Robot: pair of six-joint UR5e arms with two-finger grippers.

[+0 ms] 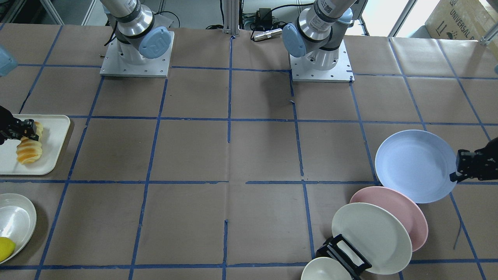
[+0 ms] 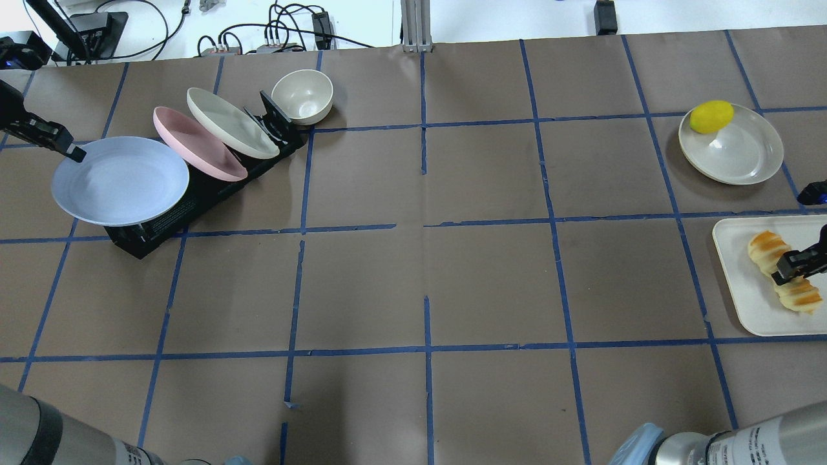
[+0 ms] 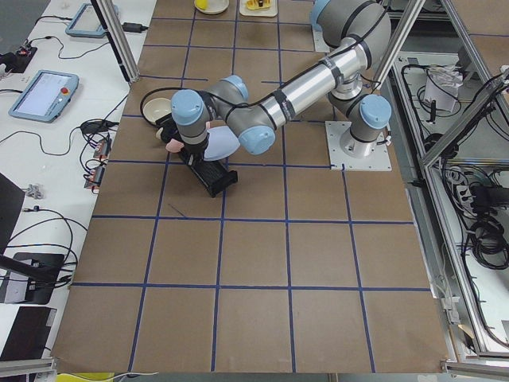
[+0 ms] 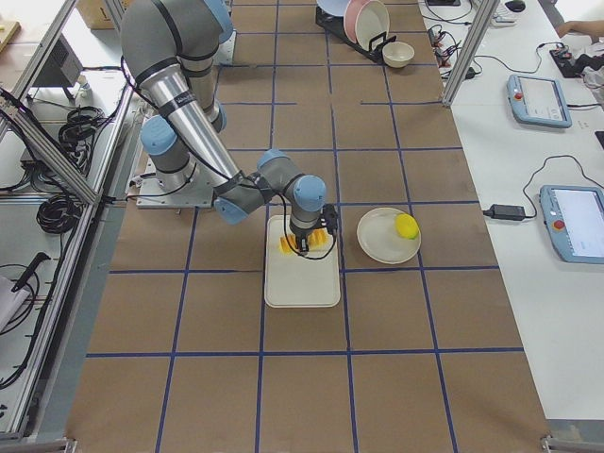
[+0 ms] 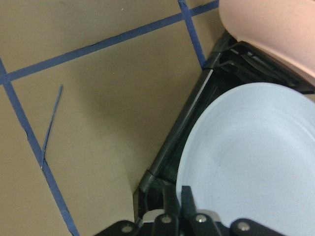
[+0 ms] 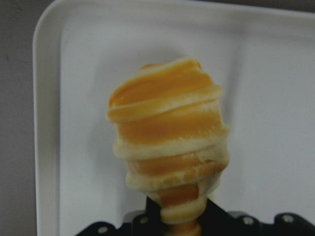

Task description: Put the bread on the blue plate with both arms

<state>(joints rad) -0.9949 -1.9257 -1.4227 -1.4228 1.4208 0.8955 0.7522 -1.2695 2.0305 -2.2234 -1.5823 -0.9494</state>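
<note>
The blue plate (image 2: 119,181) leans at the near end of a black rack (image 2: 161,223). My left gripper (image 2: 72,154) is shut on its rim at the outer edge. The left wrist view shows the fingers (image 5: 171,196) pinched on the rim of the plate (image 5: 251,157). The bread (image 2: 769,248) lies over a white tray (image 2: 743,303) at the table's right edge. My right gripper (image 2: 785,271) is closing on its middle. The right wrist view shows the bread (image 6: 167,142) between the fingers at its lower end. I cannot tell if it is off the tray.
A pink plate (image 2: 194,142) and a cream plate (image 2: 226,119) stand in the same rack, with a cream bowl (image 2: 302,95) behind it. A yellow lemon (image 2: 711,117) sits on a cream plate (image 2: 743,155) beyond the tray.
</note>
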